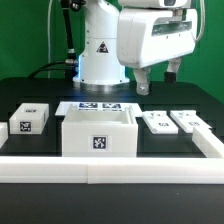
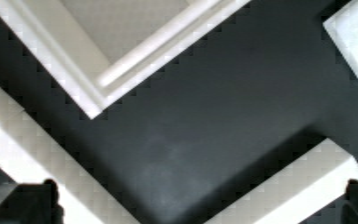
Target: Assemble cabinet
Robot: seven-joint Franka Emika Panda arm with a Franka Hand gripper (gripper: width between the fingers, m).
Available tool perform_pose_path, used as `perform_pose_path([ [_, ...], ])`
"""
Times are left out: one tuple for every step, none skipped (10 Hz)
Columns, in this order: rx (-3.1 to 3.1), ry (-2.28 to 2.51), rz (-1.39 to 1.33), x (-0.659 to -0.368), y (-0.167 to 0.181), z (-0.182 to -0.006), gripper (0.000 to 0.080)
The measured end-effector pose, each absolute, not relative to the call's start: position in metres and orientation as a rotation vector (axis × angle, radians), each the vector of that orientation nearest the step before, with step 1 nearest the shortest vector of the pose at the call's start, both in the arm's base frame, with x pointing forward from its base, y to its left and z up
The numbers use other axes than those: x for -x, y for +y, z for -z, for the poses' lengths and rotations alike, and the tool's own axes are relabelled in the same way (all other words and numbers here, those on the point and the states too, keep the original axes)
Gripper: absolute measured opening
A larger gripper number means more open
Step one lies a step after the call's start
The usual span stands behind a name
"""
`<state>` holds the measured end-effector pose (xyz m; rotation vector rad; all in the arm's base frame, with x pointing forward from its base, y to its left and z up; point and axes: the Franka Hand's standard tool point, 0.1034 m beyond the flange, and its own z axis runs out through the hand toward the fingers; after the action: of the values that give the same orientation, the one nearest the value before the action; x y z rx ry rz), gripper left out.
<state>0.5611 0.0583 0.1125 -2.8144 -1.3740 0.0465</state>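
The cabinet box [image 1: 97, 135] is a large white open-topped box with a marker tag on its front, standing mid-table. Two flat knobbed door panels [image 1: 157, 122] [image 1: 187, 121] lie to its right in the exterior view. My gripper [image 1: 158, 77] hangs high above the table, over the gap between the box and the panels, open and empty. In the wrist view a white corner of the box [image 2: 140, 50] shows over the dark table. My gripper [image 2: 194, 210] holds nothing, and its dark fingertips [image 2: 25, 205] stand wide apart at the frame's edges.
A small white tagged block [image 1: 30, 119] lies on the exterior view's left. The marker board [image 1: 100, 106] lies behind the box. A white rail [image 1: 110, 165] runs along the front edge. White strips [image 2: 282, 185] cross the wrist view near the fingers.
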Motion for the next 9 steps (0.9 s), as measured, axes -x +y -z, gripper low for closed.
perform_pose_path([
  [2.814,-1.374,-0.047,-0.5611,0.0583,-0.1125,0.0799],
  [2.814,-1.374,-0.047,-0.5611,0.0583,-0.1125,0.0799],
  [2.814,-1.374,-0.047,-0.5611,0.0583,-0.1125,0.0799],
  [2.814,-1.374,-0.047,-0.5611,0.0583,-0.1125,0.0799],
  [2.814,-1.374,-0.047,-0.5611,0.0583,-0.1125,0.0799],
  [2.814,-1.374,-0.047,-0.5611,0.0583,-0.1125,0.0799],
  [2.814,-1.374,-0.047,-0.5611,0.0583,-0.1125,0.0799],
  [2.798,-1.413,-0.038,-0.5603,0.0569,-0.1118,0.0799],
  [2.745,-1.528,-0.006,-0.5518,0.0510,-0.1076,0.0799],
])
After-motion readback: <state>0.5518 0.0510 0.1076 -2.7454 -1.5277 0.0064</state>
